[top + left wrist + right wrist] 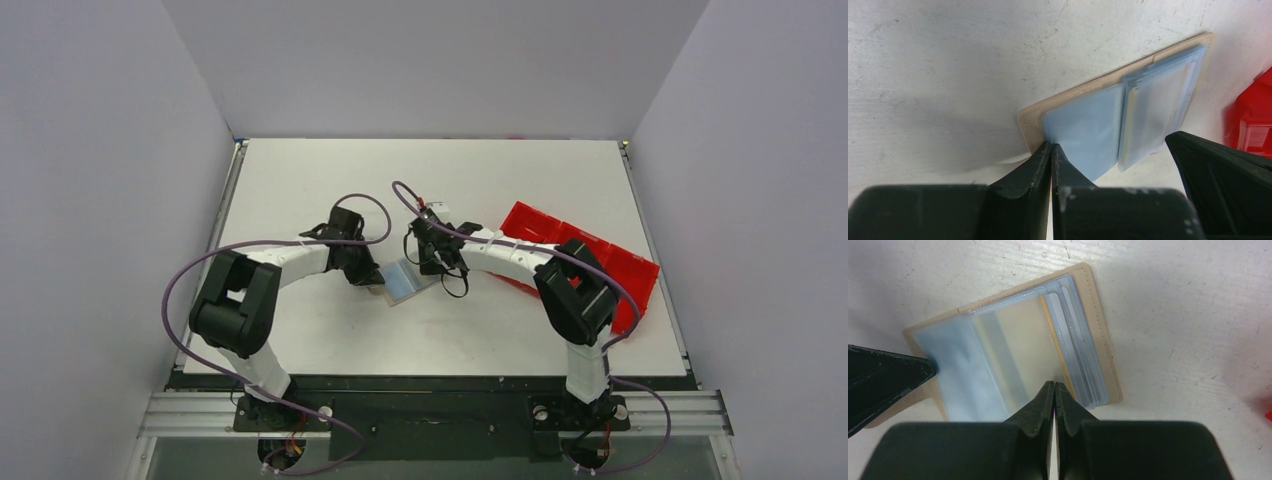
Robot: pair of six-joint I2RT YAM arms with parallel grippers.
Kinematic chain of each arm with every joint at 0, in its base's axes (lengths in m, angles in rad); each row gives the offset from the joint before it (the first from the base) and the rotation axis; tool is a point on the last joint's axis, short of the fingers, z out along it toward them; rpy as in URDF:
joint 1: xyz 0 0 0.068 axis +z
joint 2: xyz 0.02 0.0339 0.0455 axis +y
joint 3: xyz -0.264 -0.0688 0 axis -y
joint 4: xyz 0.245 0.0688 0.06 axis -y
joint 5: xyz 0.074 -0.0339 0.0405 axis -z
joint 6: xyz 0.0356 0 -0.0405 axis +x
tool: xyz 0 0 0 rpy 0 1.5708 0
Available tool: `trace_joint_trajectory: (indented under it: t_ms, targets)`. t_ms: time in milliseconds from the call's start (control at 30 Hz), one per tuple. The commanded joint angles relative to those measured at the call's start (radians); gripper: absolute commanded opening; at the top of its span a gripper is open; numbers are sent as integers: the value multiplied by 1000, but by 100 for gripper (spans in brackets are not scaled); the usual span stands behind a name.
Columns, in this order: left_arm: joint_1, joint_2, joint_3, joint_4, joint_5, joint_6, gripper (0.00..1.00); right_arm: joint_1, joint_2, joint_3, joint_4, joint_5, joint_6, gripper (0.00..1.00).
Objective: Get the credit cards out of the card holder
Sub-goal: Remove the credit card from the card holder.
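Top external: arms bent inward, left gripper [380, 285] and right gripper [432, 269] close together (at the card holder [405, 282]).

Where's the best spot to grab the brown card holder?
Probably on the card holder, at its bare tan border beyond the plastic sleeves. It lies open and flat on the table, so come in low from the outer edge, one finger sliding under.

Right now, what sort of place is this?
Probably a robot lab test cell: plain grey panel walls box in a white tabletop, and two black-and-white robot arms are mounted on a metal rail at its near edge.
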Motion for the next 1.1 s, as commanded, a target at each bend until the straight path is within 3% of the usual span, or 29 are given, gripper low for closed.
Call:
trace_joint_trajectory:
  t_ms: [0, 1067]
  targets:
    - [1, 41, 28, 9, -43, 7, 2, 10, 22, 42, 37, 2, -2, 0]
    - [3, 50, 15, 8, -42, 7, 0, 6, -57, -40, 95, 86, 42, 0]
